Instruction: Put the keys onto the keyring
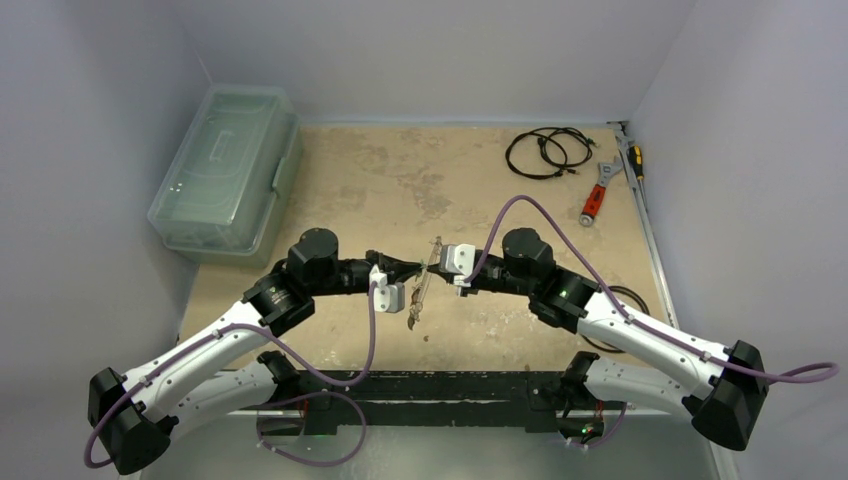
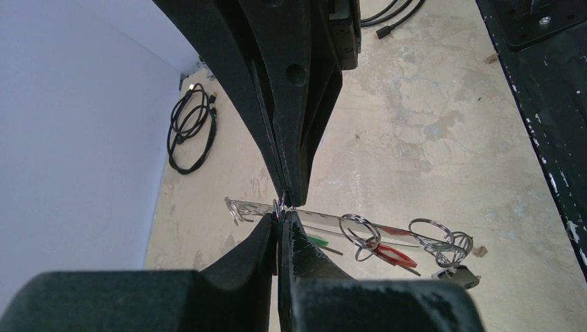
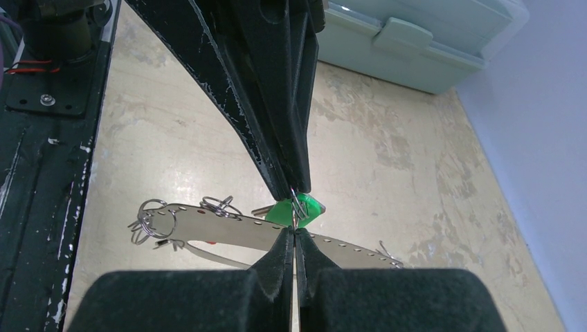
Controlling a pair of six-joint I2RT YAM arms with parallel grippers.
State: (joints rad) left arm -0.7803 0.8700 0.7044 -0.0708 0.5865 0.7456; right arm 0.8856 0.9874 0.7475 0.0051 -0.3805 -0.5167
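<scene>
Keyring [image 3: 228, 229] looks flat, silvery, hole-punched (split rings [image 3: 220, 203] dangling).

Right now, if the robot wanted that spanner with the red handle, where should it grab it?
Probably the red handle of the spanner, from straight above, pinching across its narrow width. It lies flat on the table, so only its thin sides offer a pinch, and the handle is straight, unlike the knobbly silver head.
</scene>
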